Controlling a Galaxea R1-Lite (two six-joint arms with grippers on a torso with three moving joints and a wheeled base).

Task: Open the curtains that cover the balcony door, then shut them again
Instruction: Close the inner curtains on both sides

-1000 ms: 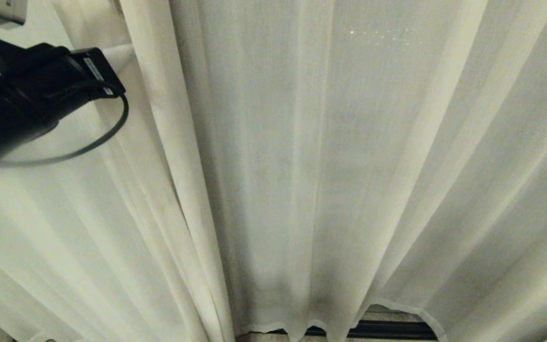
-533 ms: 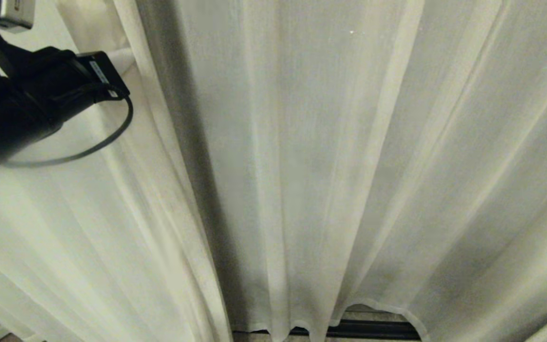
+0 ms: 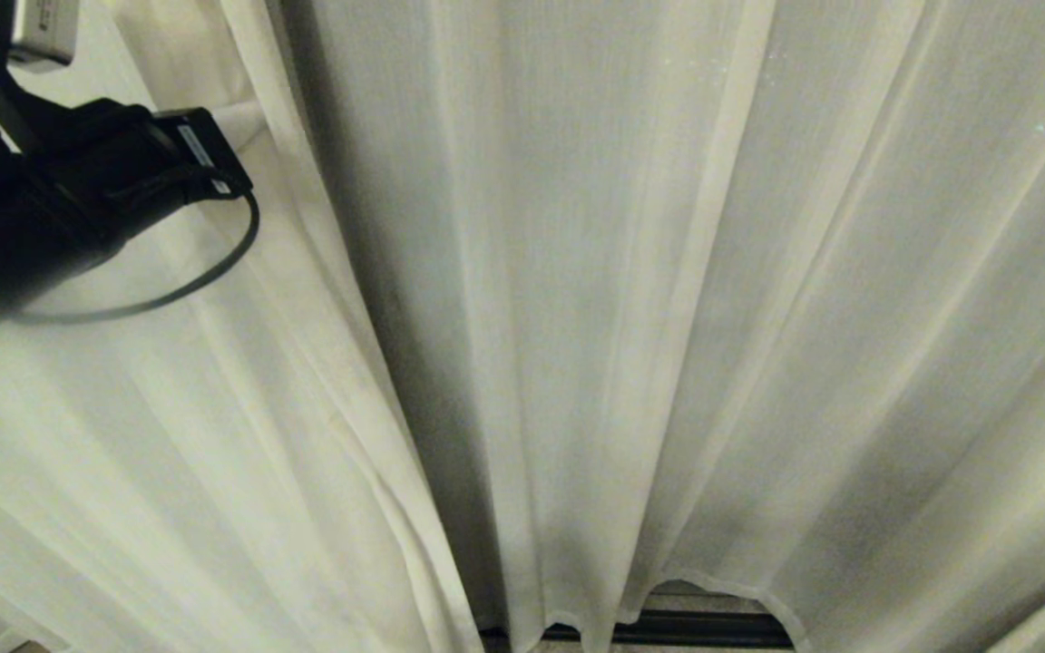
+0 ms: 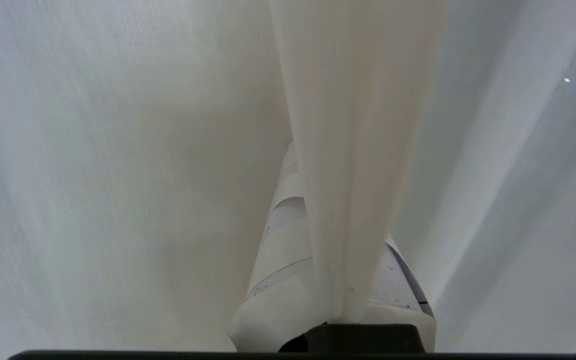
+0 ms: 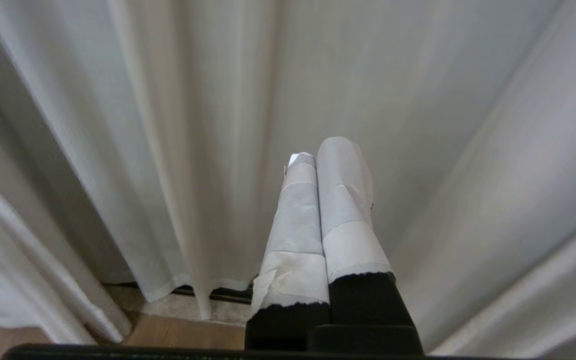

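the left gripper (image 4: pixel 335 235), raised at the upper left of the head view, is clamped on a fold of the curtains (image 3: pixel 577 317), which hang drawn across the whole view, while the right gripper (image 5: pixel 325 150) sits closed and empty, pointing level at the cloth above their hem.

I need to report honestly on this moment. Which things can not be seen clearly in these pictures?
- Balcony door: hidden by the curtains in every view; only a dark strip shows under the hem.
- Left gripper: its fingertips are buried in a curtain fold in the left wrist view; the head view shows only its rear.
- Right gripper: outside the head view.
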